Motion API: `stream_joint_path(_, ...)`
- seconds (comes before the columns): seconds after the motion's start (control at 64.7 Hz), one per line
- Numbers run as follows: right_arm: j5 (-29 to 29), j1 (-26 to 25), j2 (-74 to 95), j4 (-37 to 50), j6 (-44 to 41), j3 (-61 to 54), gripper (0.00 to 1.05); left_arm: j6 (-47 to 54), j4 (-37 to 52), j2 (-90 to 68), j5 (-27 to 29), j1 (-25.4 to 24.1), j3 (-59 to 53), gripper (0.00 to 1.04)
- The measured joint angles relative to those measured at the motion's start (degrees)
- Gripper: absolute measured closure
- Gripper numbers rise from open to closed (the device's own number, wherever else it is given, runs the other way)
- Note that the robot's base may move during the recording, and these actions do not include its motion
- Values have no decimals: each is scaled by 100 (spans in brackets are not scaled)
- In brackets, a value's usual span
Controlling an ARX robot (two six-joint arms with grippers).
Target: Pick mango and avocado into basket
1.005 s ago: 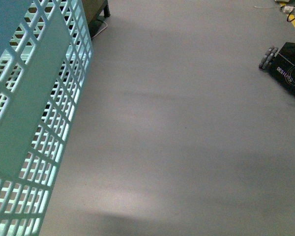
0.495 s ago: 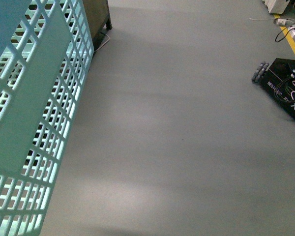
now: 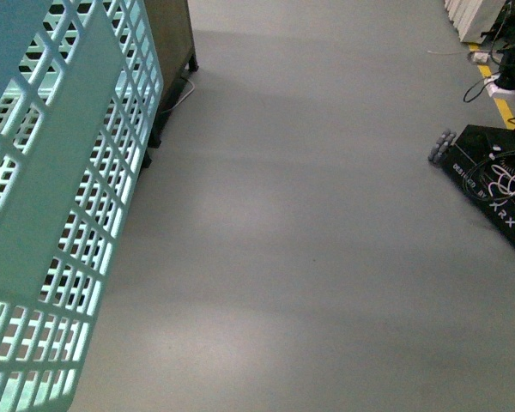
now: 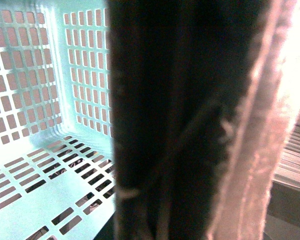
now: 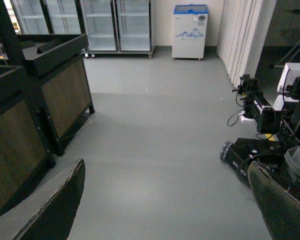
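The basket (image 3: 60,172) is light turquoise lattice, the floor (image 3: 309,215) plain grey, the freezer (image 5: 191,30) white, blue-lidded.

1. We count one basket (image 3: 60,215), turquoise and slotted, at nine o'clock in the front view.
2. We count one black wheeled base (image 3: 489,184), at two o'clock on the floor (image 3: 309,215).
3. In the right wrist view we count two dark wooden stands (image 5: 60,75) (image 5: 10,135).
4. We count one white freezer (image 5: 190,30) with a blue lid, far across the floor.
5. Beside it we make out four glass fridge doors (image 5: 97,25); the outermost is partly cut off.
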State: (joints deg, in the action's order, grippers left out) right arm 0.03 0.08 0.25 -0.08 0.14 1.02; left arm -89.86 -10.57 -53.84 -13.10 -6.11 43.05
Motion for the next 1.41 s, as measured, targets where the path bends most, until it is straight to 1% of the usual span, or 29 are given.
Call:
stream_joint_path(0.464,13,0,0,2,2,-2,9,-9,0,4,-2,0,11,91)
stream_joint_path(0.572,17,0,0,2,2,-2,9,-44,0,17,-92,11,11,91)
stream_joint_path(0.696,15,0,-2,2,2,-2,9,-22,0,13,13,2,11,91)
stream_joint_path(1.407,4,0,0,2,2,-2,9,-2,-4,9,-7,0,11,91)
